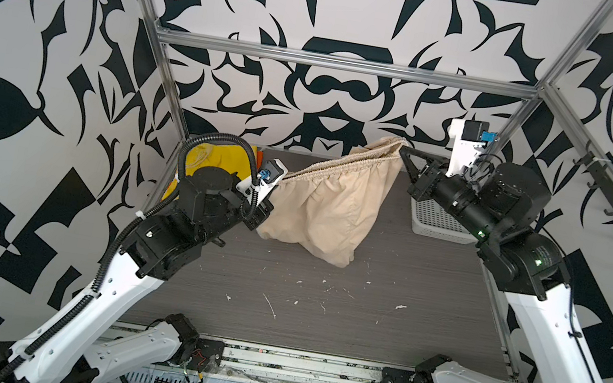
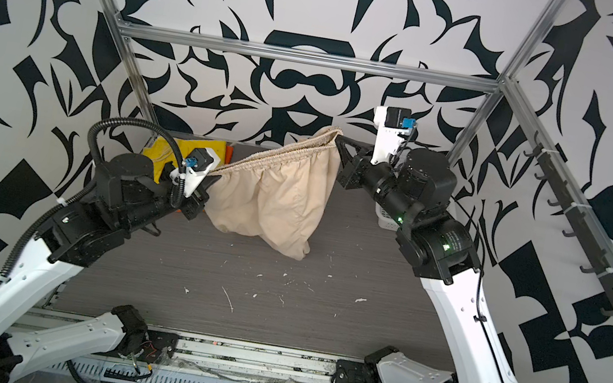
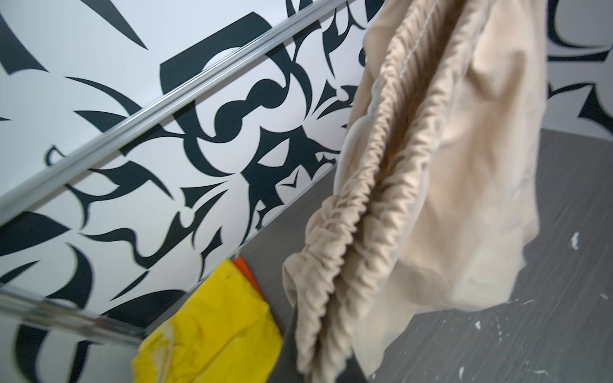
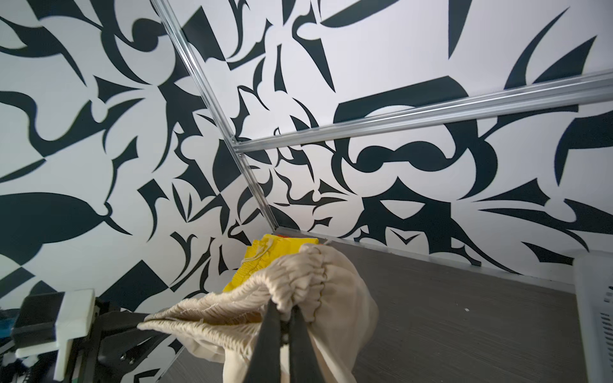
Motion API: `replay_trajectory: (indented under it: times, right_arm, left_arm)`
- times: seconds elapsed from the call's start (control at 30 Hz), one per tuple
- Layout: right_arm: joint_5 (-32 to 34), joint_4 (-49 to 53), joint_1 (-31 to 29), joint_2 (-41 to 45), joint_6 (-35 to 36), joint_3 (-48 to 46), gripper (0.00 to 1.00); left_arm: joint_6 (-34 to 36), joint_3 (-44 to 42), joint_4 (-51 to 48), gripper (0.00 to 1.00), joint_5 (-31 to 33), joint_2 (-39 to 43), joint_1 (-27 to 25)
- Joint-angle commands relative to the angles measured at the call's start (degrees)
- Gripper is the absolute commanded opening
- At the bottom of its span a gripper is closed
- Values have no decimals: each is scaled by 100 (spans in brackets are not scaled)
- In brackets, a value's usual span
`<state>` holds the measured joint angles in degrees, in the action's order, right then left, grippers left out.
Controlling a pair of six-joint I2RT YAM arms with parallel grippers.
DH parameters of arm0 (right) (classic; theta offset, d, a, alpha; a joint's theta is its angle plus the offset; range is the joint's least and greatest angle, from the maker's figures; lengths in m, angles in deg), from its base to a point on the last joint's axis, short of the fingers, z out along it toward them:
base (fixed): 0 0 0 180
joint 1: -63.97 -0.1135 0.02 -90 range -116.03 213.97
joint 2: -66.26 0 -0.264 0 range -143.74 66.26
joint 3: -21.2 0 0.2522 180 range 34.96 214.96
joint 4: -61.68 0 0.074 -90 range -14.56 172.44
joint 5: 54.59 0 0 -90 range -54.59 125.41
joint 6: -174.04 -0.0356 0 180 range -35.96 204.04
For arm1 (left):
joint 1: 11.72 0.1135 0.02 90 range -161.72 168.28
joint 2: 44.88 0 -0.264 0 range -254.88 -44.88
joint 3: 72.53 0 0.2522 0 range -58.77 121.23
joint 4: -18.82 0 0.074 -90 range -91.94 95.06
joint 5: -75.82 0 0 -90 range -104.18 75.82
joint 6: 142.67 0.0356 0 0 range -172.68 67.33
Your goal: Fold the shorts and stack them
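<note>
The beige shorts (image 1: 336, 206) (image 2: 278, 196) hang above the table, their gathered waistband stretched slantwise between my two grippers. My left gripper (image 1: 281, 180) (image 2: 215, 175) (image 3: 323, 368) is shut on the lower left end of the waistband. My right gripper (image 1: 402, 149) (image 2: 341, 139) (image 4: 285, 310) is shut on the higher right end, its dark fingers (image 4: 268, 331) pinching the bunched elastic. The legs sag, and their lowest cloth is at or near the table. The yellow shorts (image 1: 218, 156) (image 3: 212, 331) (image 4: 275, 252) lie on the orange shorts (image 1: 260, 157) (image 3: 245, 270) in the back left corner.
A white perforated basket (image 1: 434, 222) (image 2: 386, 218) (image 4: 593, 315) stands at the back right, under my right arm. The grey table (image 1: 319, 308) carries small white flecks. Metal frame posts stand at the back corners, and a hook rail runs along the right side.
</note>
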<state>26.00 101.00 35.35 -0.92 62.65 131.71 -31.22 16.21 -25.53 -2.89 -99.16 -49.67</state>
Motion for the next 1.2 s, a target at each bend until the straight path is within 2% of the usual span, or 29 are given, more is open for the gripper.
replay_trajectory:
  times: [0.0,0.23,0.43,0.53,0.63,0.77,0.87,1.03,1.17]
  right_arm:
    - [-30,-396,63,306,-116,503,0]
    - [-640,-178,61,582,-188,1126,0]
    - [-153,292,58,439,-69,1065,0]
    - [-69,517,58,197,8,617,0]
    - [-430,82,63,22,129,-318,12]
    - [-1413,-915,-3,-273,100,-1525,42]
    - [-1465,-1319,-486,-436,426,-2092,47]
    - [-1259,-1851,-1648,-393,1785,-2966,54]
    - [-1290,-2754,-1972,-425,2363,-3682,66]
  left_arm:
    - [769,816,-1027,0,897,37,25]
    - [1284,1976,-1171,0,928,57,25]
    - [1317,2221,-1263,0,880,-377,25]
    - [1204,2103,-1363,0,872,-750,34]
    - [1088,2025,-1409,0,737,-1075,159]
    - [825,2021,-1341,0,-104,-1285,651]
    - [709,1960,-1208,0,-386,-1365,826]
    - [602,2081,-1235,0,-623,-1598,1017]
    - [590,2113,-1172,0,-911,-1630,1046]
